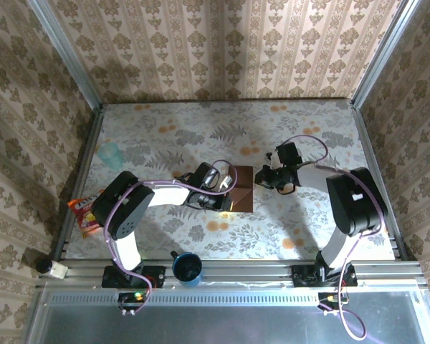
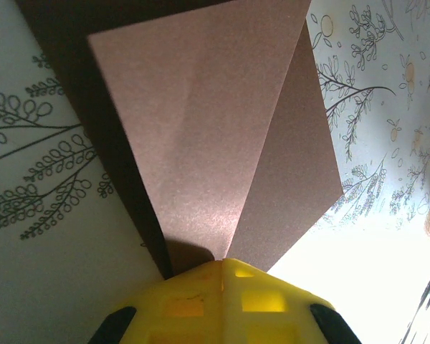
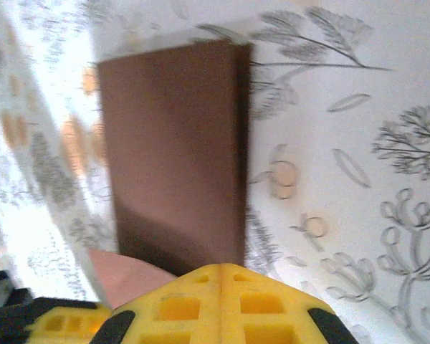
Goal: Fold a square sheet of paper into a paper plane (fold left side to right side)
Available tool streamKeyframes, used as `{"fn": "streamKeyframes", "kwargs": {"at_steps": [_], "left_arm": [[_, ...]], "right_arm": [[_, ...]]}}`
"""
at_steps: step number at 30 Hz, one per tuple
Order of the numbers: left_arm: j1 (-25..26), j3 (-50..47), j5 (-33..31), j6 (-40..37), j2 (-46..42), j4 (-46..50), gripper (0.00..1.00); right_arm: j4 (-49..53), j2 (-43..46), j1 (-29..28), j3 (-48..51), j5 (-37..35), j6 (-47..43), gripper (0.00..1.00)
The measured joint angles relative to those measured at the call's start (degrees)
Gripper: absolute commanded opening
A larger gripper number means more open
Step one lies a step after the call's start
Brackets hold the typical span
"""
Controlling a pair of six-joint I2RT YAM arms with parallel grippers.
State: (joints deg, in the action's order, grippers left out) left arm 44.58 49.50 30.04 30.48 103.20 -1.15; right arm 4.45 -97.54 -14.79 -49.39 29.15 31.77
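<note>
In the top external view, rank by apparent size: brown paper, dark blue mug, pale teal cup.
Largest: brown paper, though partly covered.
Then dark blue mug and pale teal cup, close; the mug seems slightly bigger but sits nearer the camera.

One square sheet of paper (image 1: 241, 192). Two cups: blue cup (image 1: 188, 269), pale teal cup (image 1: 111, 153). One orange snack packet (image 1: 86, 211).

Left arm (image 1: 165, 193) and right arm (image 1: 347, 204) had bulky black joint housings with white links between. Lilac cables (image 1: 306, 136) ran in loose loops along each. Fingers (image 2: 193, 301) were yellow plastic, gridded with square cut-outs and trimmed in black.
</note>
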Motion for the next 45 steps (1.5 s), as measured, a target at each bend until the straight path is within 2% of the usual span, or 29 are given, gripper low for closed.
{"fn": "streamKeyframes", "kwargs": {"at_steps": [4, 10, 18, 34, 45], "left_arm": [[0.0, 0.02, -0.02, 0.22, 0.0, 0.0, 0.0], [0.0, 0.28, 0.13, 0.85, 0.0, 0.33, 0.0], [-0.02, 2.23, 0.07, 0.81, 0.0, 4.2, 0.0], [1.14, 7.28, 0.48, 0.79, -0.81, 7.17, 0.0], [1.2, 9.99, 1.27, 0.79, 3.39, 6.71, 0.0]], "right_arm": [[-3.39, 2.91, -2.99, 1.38, 1.51, 2.25, 0.0], [-7.96, -0.24, -7.06, 2.64, 4.28, 5.84, 0.0], [-6.36, -4.94, -6.6, 2.62, 2.78, 5.77, 0.0], [-6.05, -5.07, -6.36, 2.51, 2.38, 4.44, 0.0], [-6.05, -5.14, -6.36, 2.51, 2.45, 4.44, 0.0]]}}
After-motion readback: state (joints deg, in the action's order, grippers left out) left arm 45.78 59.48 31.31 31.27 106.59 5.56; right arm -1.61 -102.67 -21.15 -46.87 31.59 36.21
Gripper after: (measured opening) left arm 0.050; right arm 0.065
